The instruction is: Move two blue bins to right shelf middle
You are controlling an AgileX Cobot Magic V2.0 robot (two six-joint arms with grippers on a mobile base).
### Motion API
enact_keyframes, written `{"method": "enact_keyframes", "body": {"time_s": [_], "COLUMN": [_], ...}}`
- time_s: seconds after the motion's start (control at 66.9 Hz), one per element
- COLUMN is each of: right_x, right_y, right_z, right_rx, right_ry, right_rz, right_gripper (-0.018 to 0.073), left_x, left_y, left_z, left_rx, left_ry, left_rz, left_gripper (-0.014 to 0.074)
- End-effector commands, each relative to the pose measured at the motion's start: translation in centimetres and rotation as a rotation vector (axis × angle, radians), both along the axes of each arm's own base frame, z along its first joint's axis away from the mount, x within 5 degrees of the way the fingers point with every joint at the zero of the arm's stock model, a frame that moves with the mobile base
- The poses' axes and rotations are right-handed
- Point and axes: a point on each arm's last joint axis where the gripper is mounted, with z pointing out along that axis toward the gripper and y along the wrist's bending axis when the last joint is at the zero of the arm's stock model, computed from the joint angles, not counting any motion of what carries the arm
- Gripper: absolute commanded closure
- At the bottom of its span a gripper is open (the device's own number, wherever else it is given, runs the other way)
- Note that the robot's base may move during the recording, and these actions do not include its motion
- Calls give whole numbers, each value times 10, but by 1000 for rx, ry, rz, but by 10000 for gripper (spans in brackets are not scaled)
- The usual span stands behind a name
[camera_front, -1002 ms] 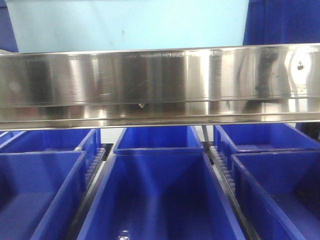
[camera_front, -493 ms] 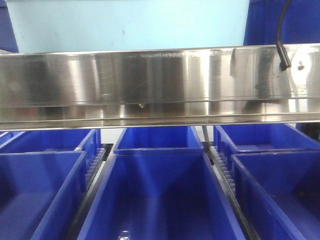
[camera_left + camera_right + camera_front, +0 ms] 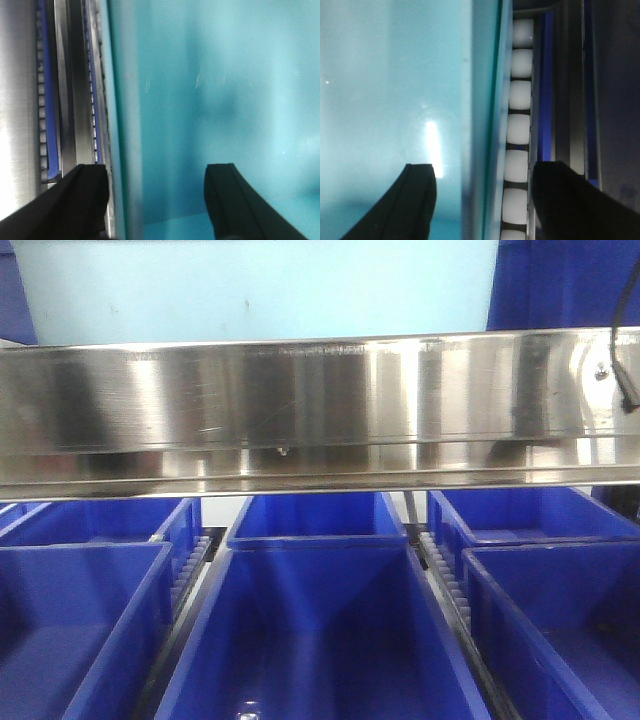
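A light blue bin [image 3: 250, 285] stands on the upper shelf level, above the steel rail [image 3: 320, 410]. In the left wrist view my left gripper [image 3: 157, 200] is open, its two black fingers either side of the bin's left wall [image 3: 125, 125]. One finger is inside the bin and one outside by the roller track. In the right wrist view my right gripper [image 3: 485, 200] is open and straddles the bin's right wall [image 3: 482, 100] the same way. Neither gripper shows in the front view.
Several dark blue bins [image 3: 320, 630] sit in rows on the shelf level below, parted by roller tracks [image 3: 445, 585]. White rollers [image 3: 520, 95] run beside the light bin's right wall. A black cable [image 3: 625, 365] hangs at the upper right.
A black cable has come into the front view at the upper right and moved right and down. The bins and the rail have not moved.
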Motion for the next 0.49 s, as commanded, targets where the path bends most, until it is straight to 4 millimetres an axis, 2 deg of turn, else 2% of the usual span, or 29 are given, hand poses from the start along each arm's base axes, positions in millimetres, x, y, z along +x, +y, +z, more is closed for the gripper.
{"method": "enact_keyframes", "body": {"time_s": [0.0, 0.209, 0.478], "right_x": [1, 6, 6], "right_y": [-1, 5, 6], "right_z": [0, -9, -9], "right_rx": [-2, 36, 27], "right_ry": [-9, 23, 18], "right_rz": [11, 46, 60], "right_gripper": [241, 241, 241], "left_x": [0, 9, 9], "left_y": [-1, -4, -6], "left_z": [0, -12, -12], "left_rx": [-21, -63, -85], "left_ry": [-3, 36, 38], "left_rz": [-8, -21, -34], "left_gripper": [269, 269, 269]}}
